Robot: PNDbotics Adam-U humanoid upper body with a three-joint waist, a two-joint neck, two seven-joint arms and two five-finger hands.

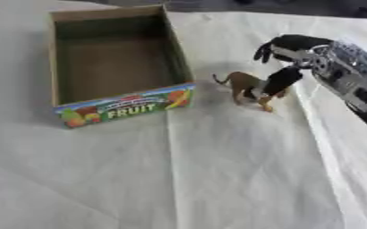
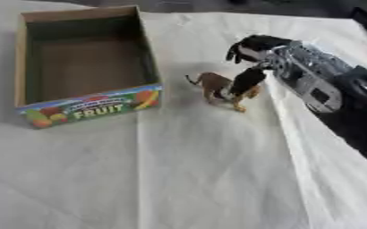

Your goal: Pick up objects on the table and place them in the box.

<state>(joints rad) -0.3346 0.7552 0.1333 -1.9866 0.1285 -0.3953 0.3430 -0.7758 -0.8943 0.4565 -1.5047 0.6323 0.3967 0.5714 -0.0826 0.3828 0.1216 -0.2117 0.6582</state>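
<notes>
A small brown toy animal (image 1: 241, 83) stands on the white cloth just right of the box's near right corner. The cardboard box (image 1: 124, 108) has a colourful FRUIT label on its front wall, and its inside shows nothing. My right hand (image 1: 293, 44) reaches in from the right edge on a silver forearm. Its black thumb (image 1: 283, 79) points down against the toy's right end and hides the toy's head. The fingers (image 2: 249, 45) bend over behind the toy, with a gap between them and it. No left hand shows in either view.
White cloth (image 1: 218, 170) with creases covers the table, and a raised fold runs down it below the toy. The table's dark far edge (image 2: 296, 6) lies behind the box and my arm.
</notes>
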